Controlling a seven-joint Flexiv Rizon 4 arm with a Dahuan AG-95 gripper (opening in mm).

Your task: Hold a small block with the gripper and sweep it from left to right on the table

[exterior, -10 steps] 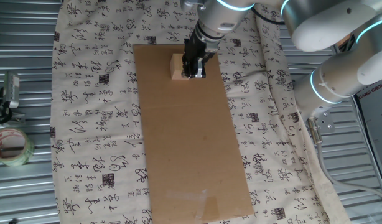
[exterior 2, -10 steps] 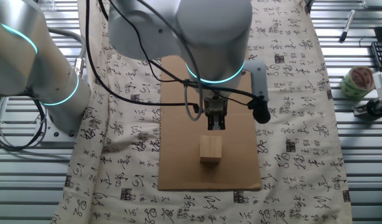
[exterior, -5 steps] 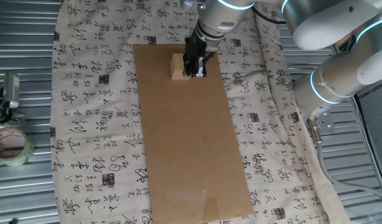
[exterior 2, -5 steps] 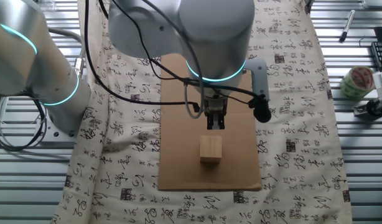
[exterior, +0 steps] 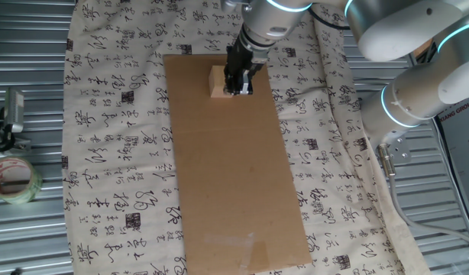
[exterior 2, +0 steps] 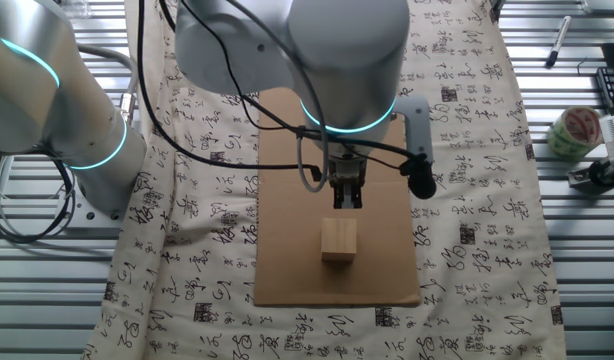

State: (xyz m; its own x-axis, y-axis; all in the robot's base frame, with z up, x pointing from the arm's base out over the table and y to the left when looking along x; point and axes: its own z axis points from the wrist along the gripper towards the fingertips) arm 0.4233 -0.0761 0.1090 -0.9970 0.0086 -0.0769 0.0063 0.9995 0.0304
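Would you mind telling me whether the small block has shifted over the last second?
No. The small block sits at the same spot on the cardboard sheet.

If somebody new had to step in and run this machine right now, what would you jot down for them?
Gripper: hangs over the cardboard sheet, close by the small block. In the other fixed view its fingertips sit clear of the block's top, so it does not grip the block; whether the jaws are open is not clear.
Small block: sits on the cardboard near one end, upright and flat.
Table: cream calligraphy cloth under the cardboard.
Done: approach to the block.
Left: lower, grip the block, sweep it left to right.
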